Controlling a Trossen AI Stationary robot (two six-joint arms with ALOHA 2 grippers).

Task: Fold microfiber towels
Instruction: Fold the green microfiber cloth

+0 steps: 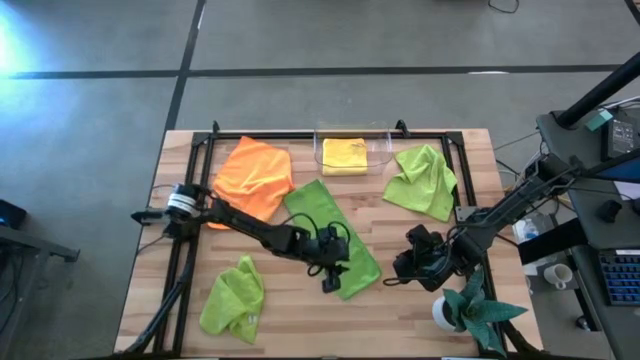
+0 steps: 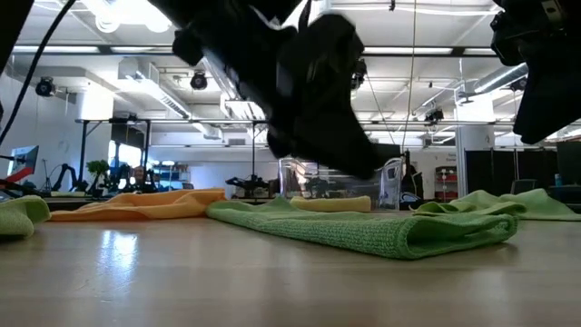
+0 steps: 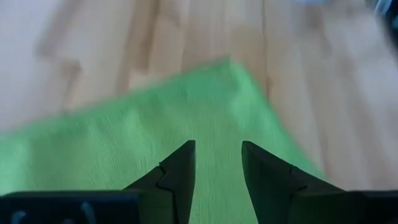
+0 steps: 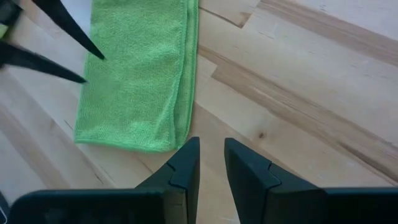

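Note:
A lime green microfiber towel (image 1: pixel 318 212) lies folded into a long strip in the middle of the table, flat on the wood (image 2: pixel 363 232). My left gripper (image 1: pixel 330 282) hangs open just above its near end (image 3: pixel 149 130), touching nothing; in the low view its fingertips (image 2: pixel 377 168) are clear of the cloth. My right gripper (image 1: pixel 393 275) hovers to the right of that end over bare wood, its fingers (image 4: pixel 211 152) a little apart and empty. The strip's near end (image 4: pixel 134 81) shows ahead of it, with the left gripper's fingers (image 4: pixel 65 34) beyond.
An orange towel (image 1: pixel 252 175) lies spread at the far left. A yellow one (image 1: pixel 345 155) sits in the clear bin (image 1: pixel 385 152) at the back. Crumpled green towels lie at far right (image 1: pixel 425 180) and near left (image 1: pixel 235 297). A potted plant (image 1: pixel 470 310) stands at the near right.

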